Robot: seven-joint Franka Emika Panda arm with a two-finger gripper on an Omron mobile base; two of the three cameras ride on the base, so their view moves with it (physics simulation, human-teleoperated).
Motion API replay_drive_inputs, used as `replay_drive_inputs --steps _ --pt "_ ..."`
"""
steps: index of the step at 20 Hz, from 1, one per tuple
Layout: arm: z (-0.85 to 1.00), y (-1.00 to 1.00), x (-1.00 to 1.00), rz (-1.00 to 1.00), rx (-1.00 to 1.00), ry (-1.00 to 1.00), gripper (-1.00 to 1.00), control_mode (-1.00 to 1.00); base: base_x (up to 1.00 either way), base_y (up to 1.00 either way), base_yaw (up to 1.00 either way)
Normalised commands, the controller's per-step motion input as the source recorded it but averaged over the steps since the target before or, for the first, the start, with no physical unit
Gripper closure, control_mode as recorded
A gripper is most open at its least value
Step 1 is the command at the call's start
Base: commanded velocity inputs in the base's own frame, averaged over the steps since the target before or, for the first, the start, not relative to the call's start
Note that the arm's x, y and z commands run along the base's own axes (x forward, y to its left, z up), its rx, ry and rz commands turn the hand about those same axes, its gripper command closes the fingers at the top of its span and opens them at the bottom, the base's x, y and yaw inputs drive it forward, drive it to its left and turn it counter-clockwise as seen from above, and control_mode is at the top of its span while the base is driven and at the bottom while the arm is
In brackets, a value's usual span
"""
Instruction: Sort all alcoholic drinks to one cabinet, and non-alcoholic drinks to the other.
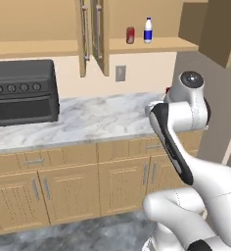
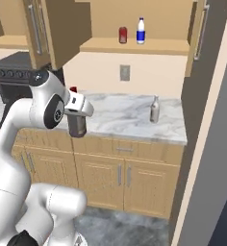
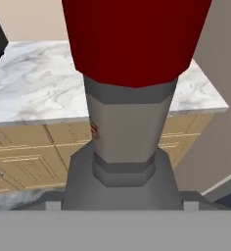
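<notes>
Dark grey bottle (image 2: 77, 124) with red cap (image 2: 73, 89), carried off the marble counter (image 2: 120, 115), hanging upright beside the wrist at 9 o'clock of the right base view. Gripper (image 2: 75, 111) apparently clamped around the body just below the shoulder, though the fingertips themselves stay hidden behind cap and neck in the hand view, so cannot tell for certain; bottle (image 3: 125, 127) pressed close up against that camera, cap at 12 o'clock. Step in hand, judging by this: transport of the first alcoholic drink.

Left cabinet (image 1: 34, 29) at 11 o'clock of the left base view, door ajar, shelf bare as far as visible. Right cabinet (image 2: 149, 45) at 12 o'clock of the right base view, doors swung wide, red soda can (image 2: 123, 34) and white blue-labelled bottle (image 2: 141, 30) standing just beside each other on its floor. Pale beige bottle (image 2: 155, 109) upright on the counter at 3 o'clock, well apart from the arm.

Next move likely calls for a lift and a swing toward the left cabinet, away from the soft drinks, keeping the bottle upright and clear of the door edge (image 1: 83, 39).
</notes>
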Motion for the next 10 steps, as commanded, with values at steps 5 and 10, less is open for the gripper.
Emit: replay_drive_inputs --steps 5,10 --pt "0.0 0.0 0.0 0.0 0.0 0.0 1.0 1.0 -0.41 1.0 -0.01" --pt "0.0 0.0 0.0 0.0 0.0 0.0 1.0 1.0 -0.07 0.97 0.0"
